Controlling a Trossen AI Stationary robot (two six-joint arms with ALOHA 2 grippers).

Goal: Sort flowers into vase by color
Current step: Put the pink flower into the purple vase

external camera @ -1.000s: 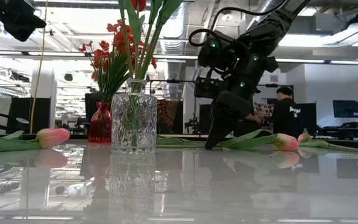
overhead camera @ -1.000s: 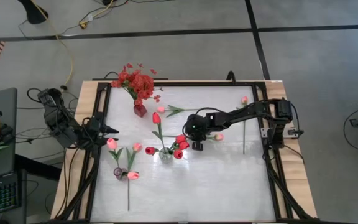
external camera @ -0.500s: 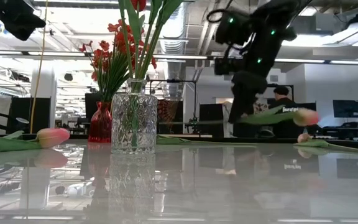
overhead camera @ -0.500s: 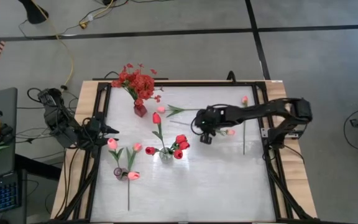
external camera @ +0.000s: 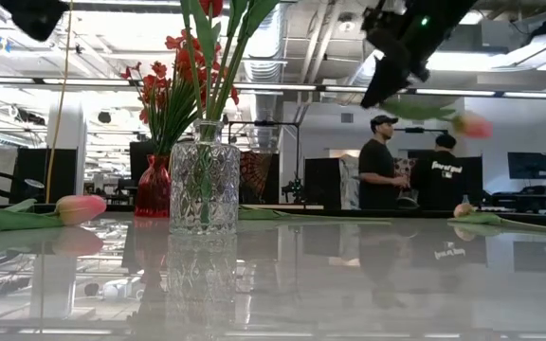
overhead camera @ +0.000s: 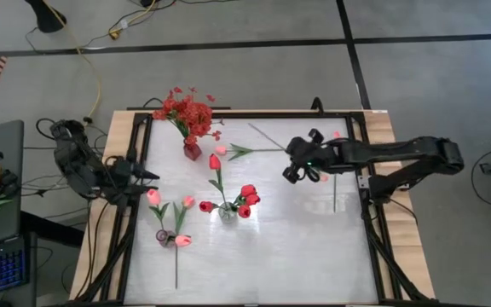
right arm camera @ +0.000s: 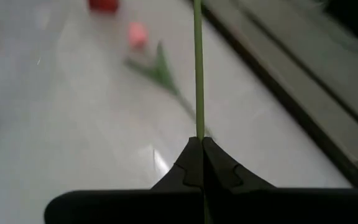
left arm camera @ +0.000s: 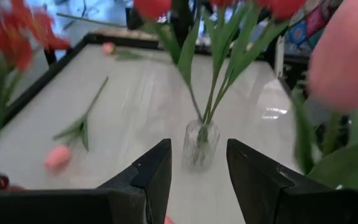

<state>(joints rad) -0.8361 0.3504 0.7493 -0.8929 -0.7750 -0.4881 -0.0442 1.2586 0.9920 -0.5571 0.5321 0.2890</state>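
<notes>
My right gripper (overhead camera: pixel 299 162) is over the table's far right part, shut on a pink tulip whose bud (overhead camera: pixel 323 176) and leaf (external camera: pixel 419 106) hang high in the air. The tulip's thin stem (overhead camera: pixel 267 136) points toward the far left. My left gripper (overhead camera: pixel 147 176) waits open at the table's left edge. A clear glass vase (overhead camera: pixel 227 211) holds red tulips. A red vase (overhead camera: pixel 192 152) holds red blossom sprays. A small dark vase (overhead camera: pixel 162 236) has pink tulips. Loose pink tulips (overhead camera: pixel 221 150) (overhead camera: pixel 335 136) lie flat on the table. My right gripper pinches the pink tulip's green stem (right arm camera: pixel 197 127) between its two shut fingers (right arm camera: pixel 219 171), which lie across the stem. The fingers slant down from above (external camera: pixel 379 87). The tulip is lifted clear of the table and lies nearly level, with its bud (external camera: pixel 471 124) drooping slightly.
The table has a dark frame (overhead camera: pixel 369 205) along its sides. A pink tulip stem (overhead camera: pixel 334 192) lies near the right edge, and another (overhead camera: pixel 176 271) near the left front. People stand in the room beyond the far edge (external camera: pixel 379 170). Bare table lies toward the near right (overhead camera: pixel 305 247).
My right gripper has risen from the table with the pink tulip and moved toward the right and far edges. The tulip, which lay on the table a second ago, is now lifted clear and high, with its stem swung toward the far left.
</notes>
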